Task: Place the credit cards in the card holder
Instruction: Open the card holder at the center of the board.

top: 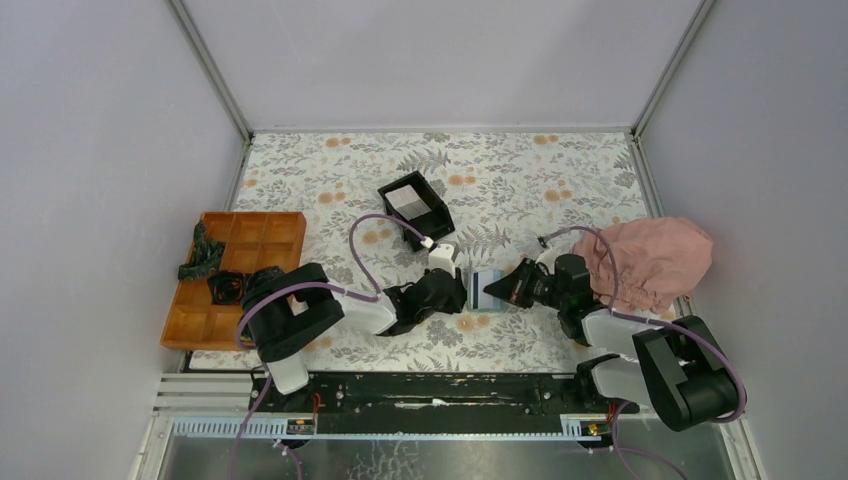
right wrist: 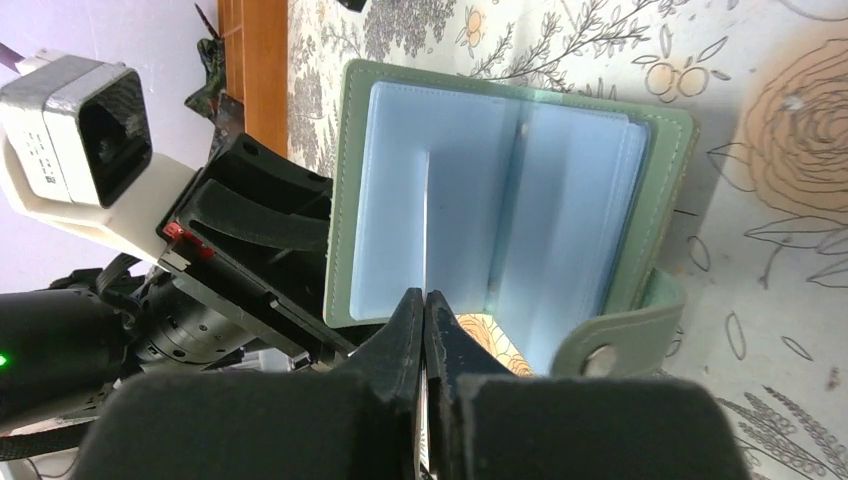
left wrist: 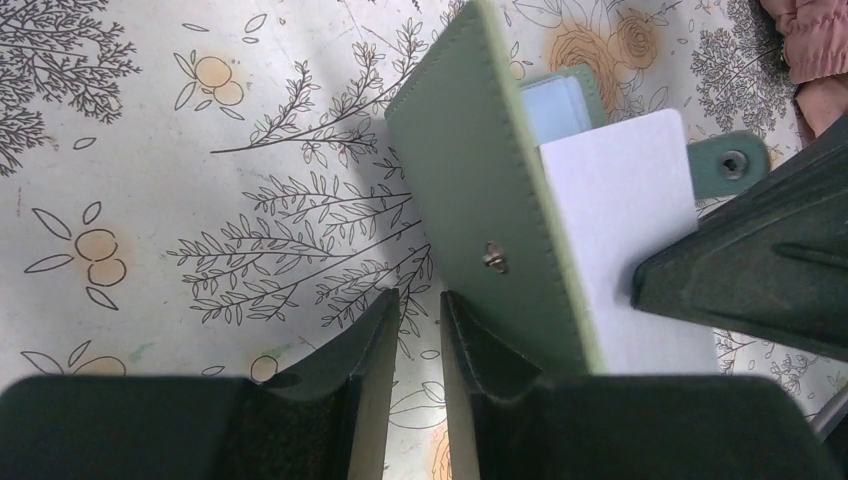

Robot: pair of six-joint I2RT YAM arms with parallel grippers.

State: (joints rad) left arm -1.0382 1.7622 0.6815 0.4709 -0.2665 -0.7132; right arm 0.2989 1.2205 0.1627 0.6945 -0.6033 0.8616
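Observation:
The card holder [top: 486, 290], a sage-green wallet, stands open between my grippers. Its light blue inside [right wrist: 500, 200] faces the right wrist camera. My right gripper [right wrist: 425, 297] is shut on a pale credit card [right wrist: 425, 220], seen edge-on, with its far end at a blue pocket. In the left wrist view that white card [left wrist: 620, 220] pokes out past the green cover [left wrist: 480, 190]. My left gripper [left wrist: 418, 300] is empty, its jaws a narrow gap apart. The cover leans against the outside of the right finger. Another pale card [top: 405, 200] lies in a black box.
The black open-top box [top: 438, 212] stands behind the wallet. An orange compartment tray [top: 280, 235] with dark items sits at the left. A pink cloth [top: 650, 255] lies at the right, close to my right arm. Grey walls enclose the floral table.

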